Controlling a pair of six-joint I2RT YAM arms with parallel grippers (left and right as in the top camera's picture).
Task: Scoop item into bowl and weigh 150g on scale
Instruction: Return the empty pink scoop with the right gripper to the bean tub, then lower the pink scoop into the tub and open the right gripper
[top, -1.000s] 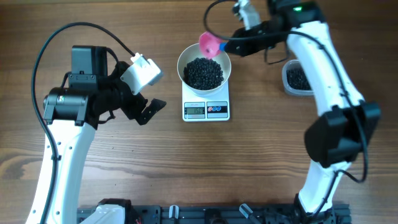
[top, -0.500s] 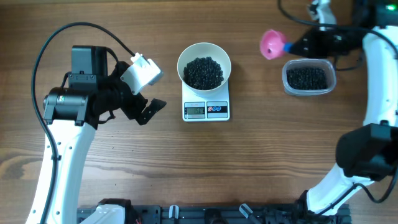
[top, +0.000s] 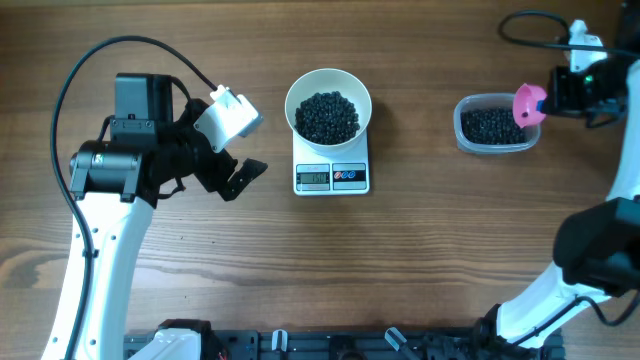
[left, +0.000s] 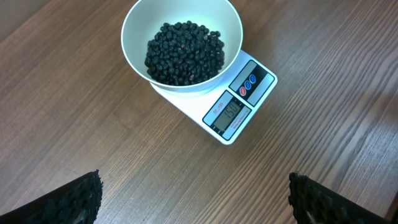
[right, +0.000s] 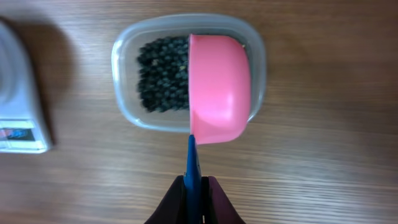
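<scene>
The white bowl (top: 292, 104) stands on the scale (top: 332, 178) with a heap of black beans (top: 328, 117) in it. In the left wrist view the same bowl (left: 132, 28), beans (left: 185, 53) and scale (left: 239, 106) lie ahead of my left gripper (left: 194, 205). That gripper is open and empty, left of the scale (top: 243, 178). My right gripper (right: 193, 200) is shut on the blue handle (right: 192, 165) of a pink scoop (right: 217, 87). The scoop (top: 527, 104) hangs over the right part of the clear tub, its outer side toward the wrist camera.
The clear plastic tub (top: 461, 126) at the right holds more black beans (top: 492, 124); in the right wrist view its rim (right: 120, 74) and beans (right: 160, 74) show beside the scoop. The scale's corner (right: 18, 118) is at that view's left edge. Cables run along the two arms.
My right arm carried the pink scoop from above the bowl rightward to the clear tub. The left arm, bowl and scale have not moved.
</scene>
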